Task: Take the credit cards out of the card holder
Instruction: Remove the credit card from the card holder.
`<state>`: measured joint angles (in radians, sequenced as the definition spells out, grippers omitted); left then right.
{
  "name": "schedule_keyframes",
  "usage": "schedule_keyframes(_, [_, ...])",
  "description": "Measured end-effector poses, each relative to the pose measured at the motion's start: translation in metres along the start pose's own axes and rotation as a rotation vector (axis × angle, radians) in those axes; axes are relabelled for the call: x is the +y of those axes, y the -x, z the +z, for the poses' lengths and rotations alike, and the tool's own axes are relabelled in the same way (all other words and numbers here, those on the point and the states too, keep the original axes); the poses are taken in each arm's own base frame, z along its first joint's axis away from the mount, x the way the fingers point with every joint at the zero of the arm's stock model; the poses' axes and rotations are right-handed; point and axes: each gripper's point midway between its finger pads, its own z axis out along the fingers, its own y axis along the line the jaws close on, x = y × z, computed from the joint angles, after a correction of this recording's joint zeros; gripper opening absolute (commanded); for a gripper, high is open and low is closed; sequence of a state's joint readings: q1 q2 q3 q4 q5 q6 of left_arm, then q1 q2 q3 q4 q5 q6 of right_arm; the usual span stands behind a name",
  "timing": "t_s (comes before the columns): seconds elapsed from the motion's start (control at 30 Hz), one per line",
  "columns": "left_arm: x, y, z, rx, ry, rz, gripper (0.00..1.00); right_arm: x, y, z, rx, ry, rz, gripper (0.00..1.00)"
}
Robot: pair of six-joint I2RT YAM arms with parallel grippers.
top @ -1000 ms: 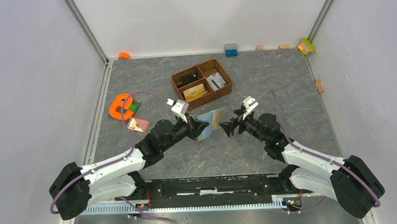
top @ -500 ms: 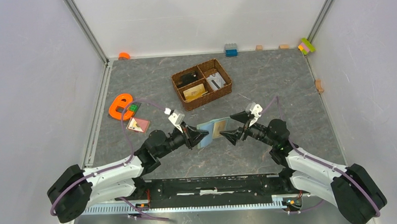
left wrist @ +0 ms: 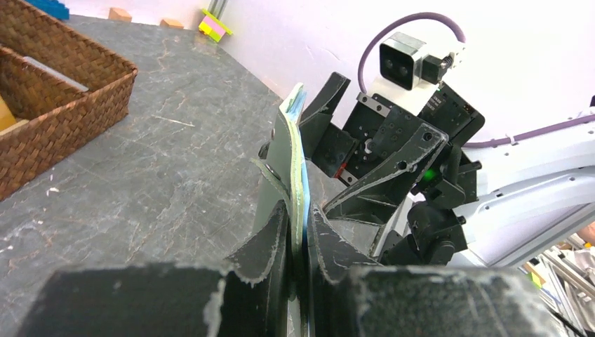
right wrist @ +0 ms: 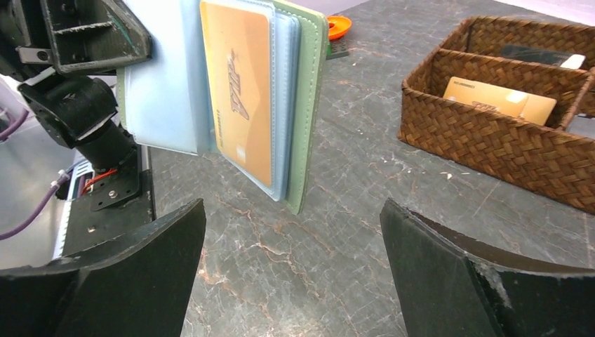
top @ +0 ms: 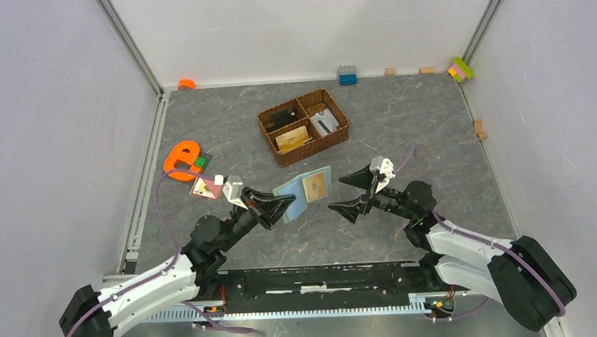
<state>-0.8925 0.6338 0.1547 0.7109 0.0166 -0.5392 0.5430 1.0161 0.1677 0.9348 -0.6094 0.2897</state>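
While aloft, card holder (top: 300,196) near wicker basket (top: 315,148)

One card holder (right wrist: 309,105), one tan-orange card (right wrist: 238,91) showing in it. A second card (top: 292,138) sits in the one wicker basket (right wrist: 477,137), and there's a pinkish card (top: 207,188) on the table (top: 400,118) — more than three cards counted, with the white ones in the basket. Basket compartments: three. One orange letter e (top: 179,160), one green block (top: 202,163). Along the walls — three tan blocks (top: 389,71) (top: 426,69) (top: 480,129), one blue-grey brick (top: 347,75), one multicoloured stack (top: 461,69), one small orange piece (top: 187,84).
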Motion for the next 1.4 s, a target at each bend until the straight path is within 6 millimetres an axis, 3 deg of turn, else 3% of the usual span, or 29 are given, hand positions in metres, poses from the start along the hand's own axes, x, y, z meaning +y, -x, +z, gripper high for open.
schedule_keyframes(0.17, [0.004,-0.004,-0.009,-0.004,0.015,-0.024,0.02,0.005,-0.003,0.004,-0.006,0.041,0.037,0.97])
schedule_keyframes(0.5, [-0.011,-0.026,-0.01,0.095,-0.08,-0.058,0.02,0.028,0.005,0.005,-0.054,0.178,0.093,0.81])
schedule_keyframes(0.67, [-0.023,-0.032,-0.011,0.13,-0.152,-0.068,0.02,0.034,0.008,0.004,-0.061,0.209,0.097,0.57])
schedule_keyframes(0.83, [-0.034,-0.026,-0.012,0.113,-0.204,-0.065,0.02,0.042,0.014,0.001,-0.073,0.243,0.088,0.25])
schedule_keyframes(0.93, [-0.035,-0.022,-0.013,0.101,-0.207,-0.063,0.03,0.047,0.015,0.0,-0.069,0.271,0.097,0.0])
schedule_keyframes(1.03, [-0.029,-0.021,-0.012,0.091,-0.173,-0.065,0.1,0.051,0.014,-0.002,-0.06,0.291,0.109,0.0])
schedule_keyframes(1.17, [-0.005,-0.019,-0.011,0.073,-0.029,-0.066,0.28,0.051,0.008,-0.001,-0.033,0.29,0.152,0.0])
schedule_keyframes(1.3, [0.037,-0.014,-0.011,0.042,0.203,-0.024,0.62,0.045,0.002,0.002,-0.001,0.266,0.217,0.0])
schedule_keyframes(1.4, [0.071,-0.013,-0.014,0.037,0.384,0.031,0.67,0.042,-0.002,0.003,0.02,0.248,0.261,0.0])
